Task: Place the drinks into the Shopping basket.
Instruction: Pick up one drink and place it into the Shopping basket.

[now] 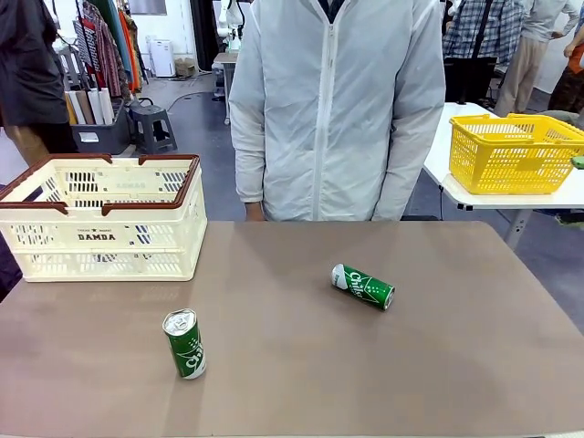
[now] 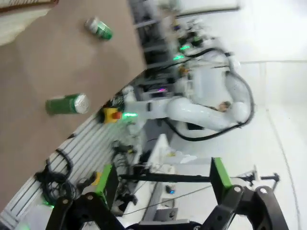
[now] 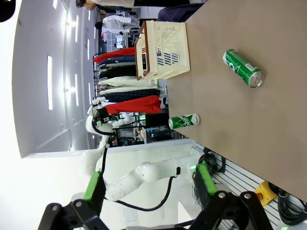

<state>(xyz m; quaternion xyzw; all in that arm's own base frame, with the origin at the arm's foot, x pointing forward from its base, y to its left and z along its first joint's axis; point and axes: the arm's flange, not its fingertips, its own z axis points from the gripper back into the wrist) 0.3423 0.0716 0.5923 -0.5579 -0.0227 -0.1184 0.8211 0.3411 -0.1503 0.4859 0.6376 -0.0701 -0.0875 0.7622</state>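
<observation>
Worktop (image 1: 274, 392): Shopping basket (image 1: 100, 239) at 10 o'clock; upright green can (image 1: 184, 344) at 8 o'clock; toppled green can (image 1: 363, 286) at 2 o'clock. Left end effector (image 2: 162, 179) and right end effector (image 3: 148, 182): spread wide, empty.

A robotics lab dressed up as a shop: a white robot arm (image 2: 206, 108) stands at the near edge of the brown desk (image 1: 438, 365), beside a red stop button (image 2: 111, 115) and loose cables (image 2: 55, 184). The Shopping basket (image 1: 100, 237) sits on the desk's far left. Racks of clothes (image 1: 102, 38) hang far left; far right, a yellow mesh basket (image 1: 511, 151) rests on a white desk (image 1: 456, 128)
</observation>
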